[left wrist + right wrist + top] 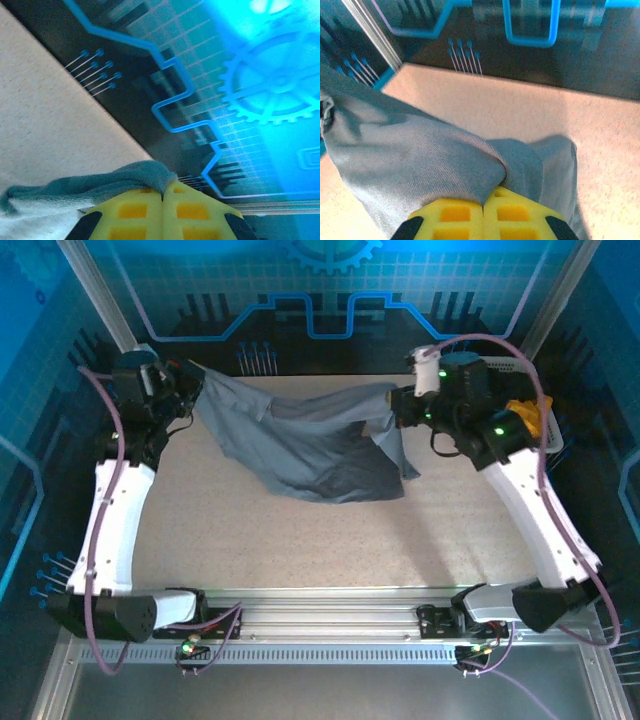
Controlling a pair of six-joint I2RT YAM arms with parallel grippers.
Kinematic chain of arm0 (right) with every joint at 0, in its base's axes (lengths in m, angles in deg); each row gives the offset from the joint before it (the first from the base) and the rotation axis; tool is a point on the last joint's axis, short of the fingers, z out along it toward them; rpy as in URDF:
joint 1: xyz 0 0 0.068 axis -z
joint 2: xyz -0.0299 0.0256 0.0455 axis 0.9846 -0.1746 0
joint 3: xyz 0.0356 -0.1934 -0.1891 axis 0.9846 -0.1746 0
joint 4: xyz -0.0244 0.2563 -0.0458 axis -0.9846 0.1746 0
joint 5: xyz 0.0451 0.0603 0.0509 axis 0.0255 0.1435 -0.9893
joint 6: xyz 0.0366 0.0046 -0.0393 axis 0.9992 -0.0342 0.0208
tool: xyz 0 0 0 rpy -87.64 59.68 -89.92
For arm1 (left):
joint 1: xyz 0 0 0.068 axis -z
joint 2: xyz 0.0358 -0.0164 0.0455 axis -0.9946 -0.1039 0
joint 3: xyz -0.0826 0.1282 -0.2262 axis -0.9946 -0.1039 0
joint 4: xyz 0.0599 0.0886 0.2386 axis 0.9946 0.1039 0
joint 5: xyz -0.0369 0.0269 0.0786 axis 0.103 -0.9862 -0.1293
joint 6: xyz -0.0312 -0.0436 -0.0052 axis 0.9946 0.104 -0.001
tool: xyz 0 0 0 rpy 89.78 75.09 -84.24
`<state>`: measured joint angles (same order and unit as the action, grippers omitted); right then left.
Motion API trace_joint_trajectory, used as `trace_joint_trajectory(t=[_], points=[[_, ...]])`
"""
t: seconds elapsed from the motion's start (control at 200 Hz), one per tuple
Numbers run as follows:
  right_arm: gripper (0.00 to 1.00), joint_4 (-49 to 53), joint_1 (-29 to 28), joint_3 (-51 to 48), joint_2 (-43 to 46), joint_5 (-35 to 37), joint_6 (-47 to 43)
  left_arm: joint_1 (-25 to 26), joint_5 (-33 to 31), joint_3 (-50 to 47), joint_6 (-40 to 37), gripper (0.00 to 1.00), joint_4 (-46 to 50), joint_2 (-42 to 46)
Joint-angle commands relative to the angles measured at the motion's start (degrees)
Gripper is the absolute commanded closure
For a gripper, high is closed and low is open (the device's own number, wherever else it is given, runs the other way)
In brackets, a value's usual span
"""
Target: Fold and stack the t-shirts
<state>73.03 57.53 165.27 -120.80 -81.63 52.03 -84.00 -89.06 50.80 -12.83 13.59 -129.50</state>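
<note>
Speckled beige tabletop (300,545), blue circuit-print walls (470,280); left pincer (162,194) and right pincer (483,201) clamp the grey t-shirt (300,445).

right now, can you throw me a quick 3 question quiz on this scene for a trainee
1. True or false: the grey t-shirt lies folded flat on the table.
2. What is the left end effector shut on? A: an edge of the grey t-shirt. B: a black t-shirt. C: nothing.
3. In a few words: where is the orange-yellow cloth?

Key
1. False. It hangs unfolded and sagging between the left end effector and the right end effector.
2. A.
3. In the white basket at the far right of the table, beside the right arm.
</note>
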Motion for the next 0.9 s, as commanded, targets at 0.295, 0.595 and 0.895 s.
trace_joint_trajectory(t=[0.295,0.595,0.895], points=[[1.00,-10.32,8.80,6.20,5.94,-9.11,6.53,-1.53,-4.78,22.28,-3.72,1.00,-7.25,-1.60],[1.00,-1.66,17.62,20.28,-22.80,-14.90,17.20,-1.57,4.49,47.74,0.02,1.00,-6.58,-41.11],[0.50,12.80,18.44,37.51,-48.04,-10.72,16.36,0.92,12.88,72.11,-0.42,0.44,3.49,-71.57]])
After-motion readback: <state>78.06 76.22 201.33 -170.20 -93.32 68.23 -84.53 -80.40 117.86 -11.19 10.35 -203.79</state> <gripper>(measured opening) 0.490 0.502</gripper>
